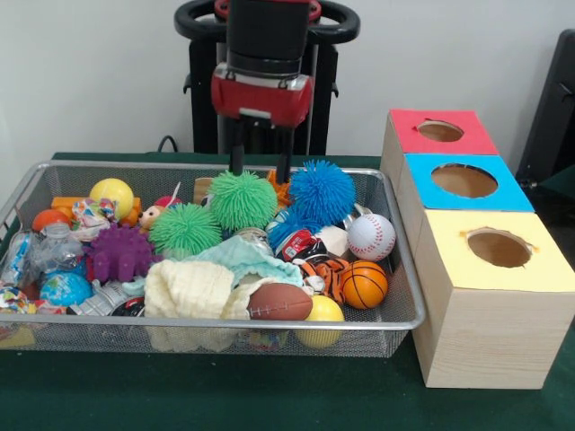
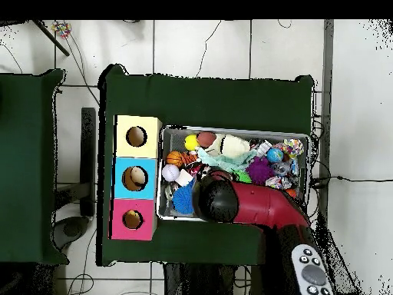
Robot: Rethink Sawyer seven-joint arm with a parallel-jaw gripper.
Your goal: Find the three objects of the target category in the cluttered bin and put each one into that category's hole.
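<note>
The wire mesh bin (image 1: 225,325) is full of toys; it also shows in the overhead view (image 2: 230,130). An orange plush with black tiger stripes (image 1: 323,271) lies near the bin's front right, by a small basketball (image 1: 364,284); it also shows in the overhead view (image 2: 189,159). I cannot pick out a tan-brown plush. My gripper (image 1: 260,164) hangs over the bin's far side, its fingers apart and empty, with the tips behind a green pom ball (image 1: 242,199) and a blue pom ball (image 1: 322,191). In the overhead view the arm (image 2: 246,203) hides it. The red-surround hole (image 1: 440,131) tops the far end of the wooden box (image 2: 132,220).
A blue-surround hole (image 1: 464,180) and a yellow-surround hole (image 1: 499,248) sit in line with the red one. The bin also holds a baseball (image 1: 371,236), a toy football (image 1: 279,303), a purple spiky ball (image 1: 119,252), a second green pom ball (image 1: 184,230) and cloths.
</note>
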